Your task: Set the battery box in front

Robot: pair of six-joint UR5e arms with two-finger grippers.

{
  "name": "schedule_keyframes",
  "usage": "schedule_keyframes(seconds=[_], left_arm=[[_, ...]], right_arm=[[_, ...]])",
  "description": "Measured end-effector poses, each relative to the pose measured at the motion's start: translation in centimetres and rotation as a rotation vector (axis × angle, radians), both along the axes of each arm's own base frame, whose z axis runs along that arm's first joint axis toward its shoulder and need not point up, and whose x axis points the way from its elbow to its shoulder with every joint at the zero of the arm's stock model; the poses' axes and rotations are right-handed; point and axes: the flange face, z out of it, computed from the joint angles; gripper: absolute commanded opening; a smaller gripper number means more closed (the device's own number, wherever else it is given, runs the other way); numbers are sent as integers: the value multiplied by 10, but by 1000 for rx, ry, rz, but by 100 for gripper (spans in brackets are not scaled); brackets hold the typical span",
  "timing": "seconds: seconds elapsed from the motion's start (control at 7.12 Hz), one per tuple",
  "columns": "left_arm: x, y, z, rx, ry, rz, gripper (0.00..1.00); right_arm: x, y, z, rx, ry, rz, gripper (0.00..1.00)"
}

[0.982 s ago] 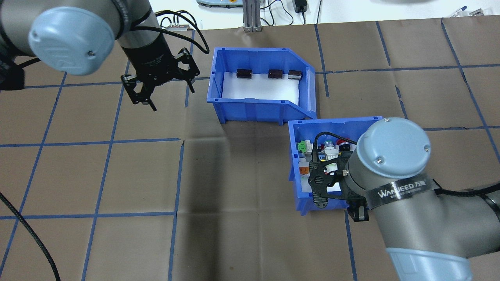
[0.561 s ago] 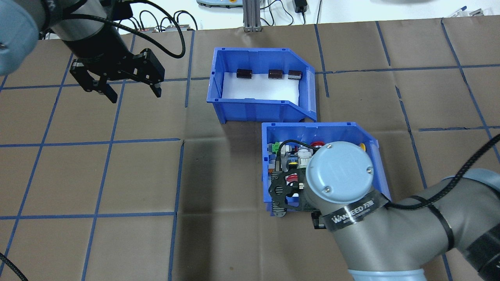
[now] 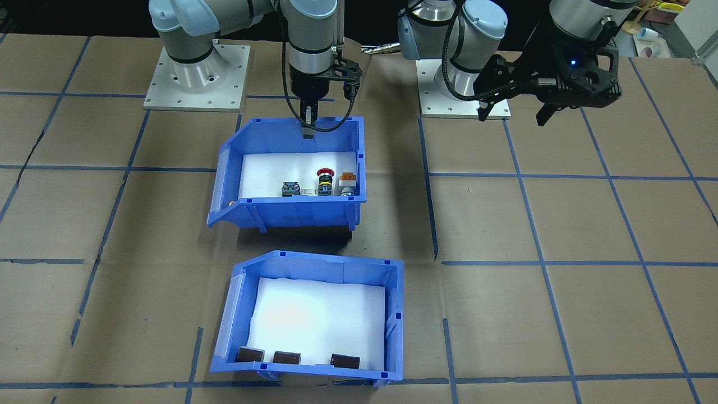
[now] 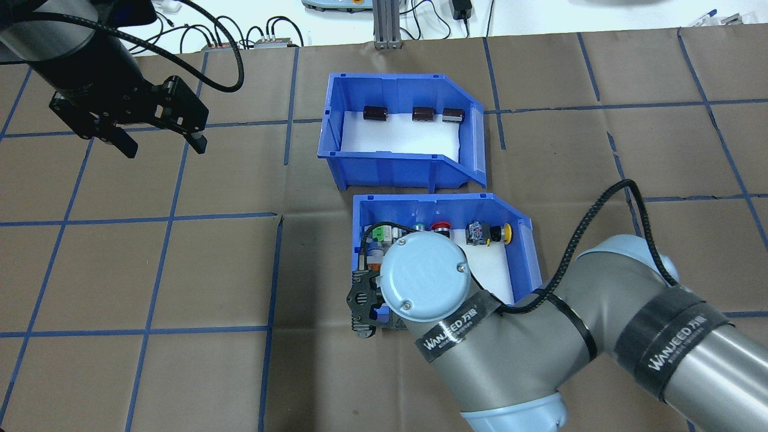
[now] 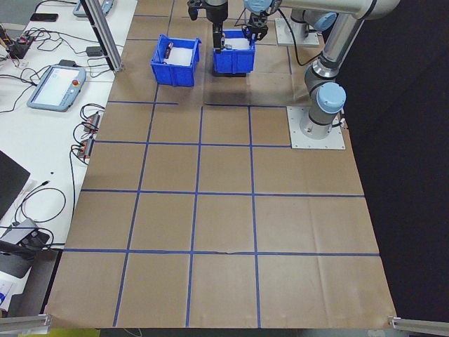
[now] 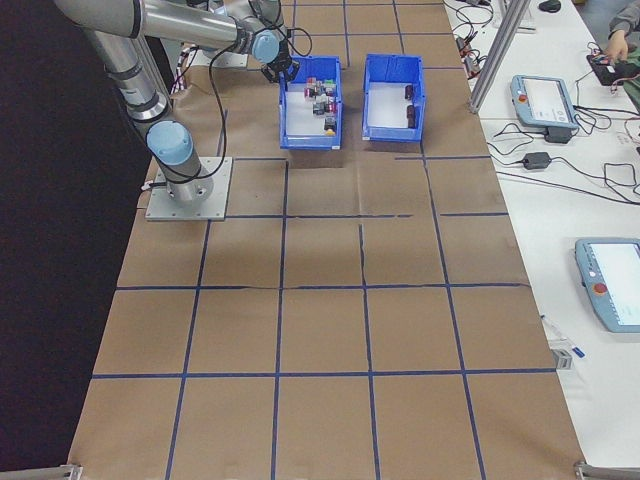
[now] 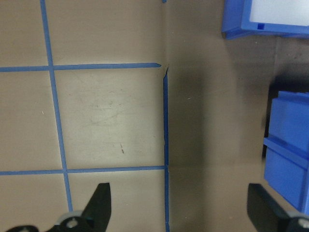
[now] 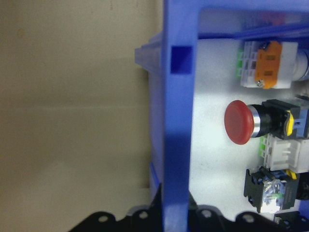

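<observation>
The battery box [image 4: 390, 161] is a blue bin with a white liner and three dark batteries [image 4: 376, 113] along its far wall. It rests on the table in the half farther from the robot's bases, and in the front-facing view the battery box [image 3: 395, 325] is at the bottom. Directly on its robot side stands the second blue bin [image 4: 420, 199] with push-button switches [image 3: 323, 180]. My right gripper [image 3: 307, 124] is shut on that bin's wall nearest the robot, and the wall [image 8: 181, 121] runs between its fingers. My left gripper [image 4: 165, 147] hovers open and holds nothing, well left of both bins.
Brown paper with a blue tape grid covers the table. An aluminium post [image 4: 384, 24] and cables stand beyond the far edge. Teach pendants [image 6: 545, 100] lie on the white bench. Both arm bases [image 3: 196, 78] sit behind the switch bin.
My right arm has slid the switch bin leftward in the overhead view until it stands directly on the battery box's robot side. The left gripper has drawn back to the left, still open.
</observation>
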Motion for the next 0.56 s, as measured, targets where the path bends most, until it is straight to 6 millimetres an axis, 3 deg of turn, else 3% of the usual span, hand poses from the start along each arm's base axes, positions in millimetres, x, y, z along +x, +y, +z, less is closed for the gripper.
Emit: schedule_keyframes(seconds=[0.28,0.56], left_arm=[[1,-3,-6,10,4,-1,99],[1,-7,-18,32,8,2,99]], right_arm=[[3,-1,-13,28,16,-10,100],[4,-2,-18,42,22,-11,100]])
